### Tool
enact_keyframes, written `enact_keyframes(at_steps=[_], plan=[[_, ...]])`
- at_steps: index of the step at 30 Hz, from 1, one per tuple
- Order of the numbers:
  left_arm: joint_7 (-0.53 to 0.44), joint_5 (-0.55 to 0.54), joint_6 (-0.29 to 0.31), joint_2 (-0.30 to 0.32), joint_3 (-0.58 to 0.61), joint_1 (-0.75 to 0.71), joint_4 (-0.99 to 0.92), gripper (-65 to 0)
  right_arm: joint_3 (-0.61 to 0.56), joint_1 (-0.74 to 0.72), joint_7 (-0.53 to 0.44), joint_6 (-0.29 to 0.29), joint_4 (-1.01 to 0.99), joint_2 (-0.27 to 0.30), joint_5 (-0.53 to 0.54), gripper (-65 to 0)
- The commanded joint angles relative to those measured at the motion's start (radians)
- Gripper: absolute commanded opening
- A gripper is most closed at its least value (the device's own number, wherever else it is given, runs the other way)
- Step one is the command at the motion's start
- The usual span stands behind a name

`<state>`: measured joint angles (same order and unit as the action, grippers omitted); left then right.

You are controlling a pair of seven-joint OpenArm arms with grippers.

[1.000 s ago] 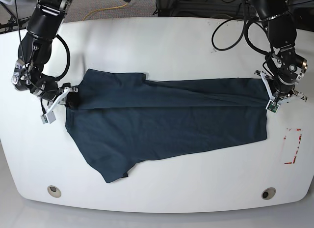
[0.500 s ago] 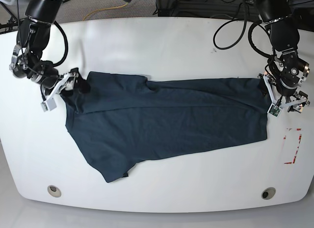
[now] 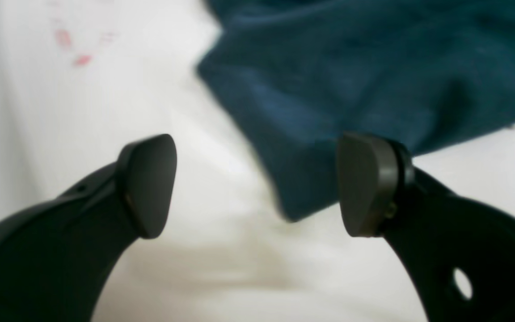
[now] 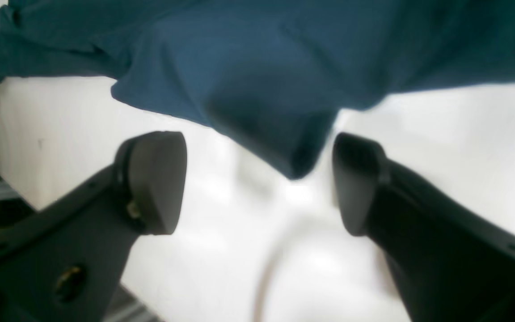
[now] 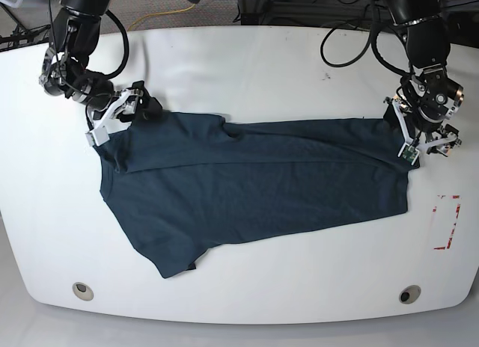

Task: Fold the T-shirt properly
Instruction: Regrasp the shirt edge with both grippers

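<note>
The T-shirt (image 5: pixel 247 182) lies spread on the white worktop (image 5: pixel 247 70), stretched lengthwise from left to right, with a fold line running along its far part and one sleeve pointing toward the near left. The cloth is flat, with soft wrinkles.

The left gripper (image 5: pixel 423 143) hovers at the shirt's far right corner. In the left wrist view its jaws are spread wide, nothing pinched between them, and a corner of the shirt (image 3: pixel 356 80) lies on the worktop just beyond the fingertips (image 3: pixel 150 183).

The right gripper (image 5: pixel 114 121) sits at the shirt's far left corner. Its jaws are also spread apart and empty; in the right wrist view a drooping point of cloth (image 4: pixel 257 71) shows between the two fingertips (image 4: pixel 157 179), apart from both.

A red outlined mark (image 5: pixel 447 221) sits on the worktop well to the right of the shirt.
</note>
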<state>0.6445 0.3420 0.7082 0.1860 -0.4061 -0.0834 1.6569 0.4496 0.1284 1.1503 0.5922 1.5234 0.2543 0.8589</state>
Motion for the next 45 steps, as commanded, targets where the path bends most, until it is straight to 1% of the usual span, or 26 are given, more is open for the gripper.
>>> enact_keyframes(at_steps=[1, 2, 4, 5, 6, 7, 8, 9, 11, 14, 17, 20, 21, 23, 24, 27, 30, 34, 37, 39, 40, 42, 45], plan=[[-0.041, 0.001, -0.01, 0.013, -0.006, 0.014, 0.006, -13.9, -0.001, -0.029, -0.028, 0.004, 0.015, -0.016, -0.027, -17.4], [-0.056, 0.002, -0.01, 0.013, -0.003, 0.014, 0.001, -13.9, -0.001, -0.039, -0.029, 0.005, 0.015, -0.029, -0.06, -20.3], [-0.084, 0.006, -0.01, 0.013, 0.017, 0.014, -0.027, -13.9, 0.001, -0.051, -0.029, 0.013, 0.016, -0.059, -0.119, -31.2], [-0.094, 0.007, -0.014, 0.013, 0.029, 0.014, -0.044, -13.9, 0.001, -0.052, -0.031, 0.013, 0.019, -0.066, -0.131, -39.3], [-0.101, 0.007, -0.032, 0.013, 0.037, 0.014, -0.057, -13.9, 0.001, -0.054, -0.033, 0.013, 0.019, -0.069, -0.132, -46.6], [-0.11, 0.009, -0.058, 0.013, 0.045, 0.014, -0.073, -13.9, 0.001, -0.063, -0.033, 0.013, 0.019, -0.071, -0.134, -55.8], [-0.117, 0.007, -0.077, 0.013, 0.049, 0.014, -0.083, -13.9, 0.001, -0.065, -0.033, 0.013, 0.019, -0.071, -0.134, -61.8], [-0.124, 0.007, -0.089, 0.013, 0.055, 0.014, -0.093, -13.9, 0.001, -0.066, -0.029, 0.013, 0.021, -0.071, -0.134, -65.0], [-0.137, 0.009, -0.115, 0.014, 0.068, 0.014, -0.119, -13.9, 0.002, -0.065, -0.02, 0.013, 0.036, -0.069, -0.132, -65.0], [-0.145, 0.009, -0.117, 0.02, 0.071, 0.014, -0.148, -13.9, 0.005, -0.04, 0.026, 0.015, 0.108, -0.049, -0.129, -65.0], [-0.145, 0.009, -0.117, 0.022, 0.068, 0.014, -0.169, -13.9, 0.005, -0.003, 0.052, 0.015, 0.188, -0.019, -0.068, -65.0], [-0.145, 0.009, -0.117, 0.03, 0.066, 0.012, -0.176, -13.9, 0.005, 0.038, 0.056, 0.016, 0.231, 0.047, 0.047, -65.0], [-0.145, 0.009, -0.117, 0.039, 0.066, 0.009, -0.176, -13.9, 0.005, 0.047, 0.056, 0.027, 0.239, 0.078, 0.095, -65.0], [-0.145, 0.007, -0.117, 0.043, 0.066, 0.009, -0.177, -13.9, 0.005, 0.052, 0.056, 0.047, 0.239, 0.109, 0.145, -65.0], [-0.145, 0.007, -0.117, 0.043, 0.066, 0.009, -0.177, -13.9, 0.005, 0.049, 0.056, 0.064, 0.237, 0.132, 0.167, -65.0], [-0.145, 0.009, -0.117, 0.043, 0.066, 0.007, -0.177, -13.9, 0.005, -0.003, 0.056, 0.084, 0.233, 0.156, 0.165, -65.0], [-0.145, 0.009, -0.117, 0.054, 0.066, 0.006, -0.177, -13.9, -0.002, -0.075, 0.058, 0.084, 0.182, 0.162, 0.151, -65.0], [-0.145, 0.009, -0.117, 0.054, 0.066, 0.006, -0.177, -13.9, -0.008, -0.194, 0.059, 0.084, 0.045, 0.162, 0.15, -65.0], [-0.145, 0.009, -0.117, 0.056, 0.066, 0.006, -0.177, -13.9, -0.071, -0.276, 0.058, 0.084, -0.067, 0.188, 0.15, -65.0], [-0.145, 0.009, -0.117, 0.056, 0.066, 0.006, -0.176, -13.9, -0.153, -0.341, 0.047, 0.084, -0.16, 0.214, 0.15, -65.0], [-0.145, 0.009, -0.117, 0.056, 0.066, 0.006, -0.176, -13.9, -0.176, -0.364, 0.035, 0.084, -0.188, 0.218, 0.15, -65.0], [-0.145, 0.009, -0.117, 0.056, 0.066, 0.006, -0.176, -13.9, -0.223, -0.398, -0.005, 0.084, -0.245, 0.224, 0.15, -65.0], [-0.145, 0.009, -0.117, 0.056, 0.065, 0.006, -0.176, -13.9, -0.288, -0.427, -0.08, 0.084, -0.294, 0.248, 0.141, -65.0]])
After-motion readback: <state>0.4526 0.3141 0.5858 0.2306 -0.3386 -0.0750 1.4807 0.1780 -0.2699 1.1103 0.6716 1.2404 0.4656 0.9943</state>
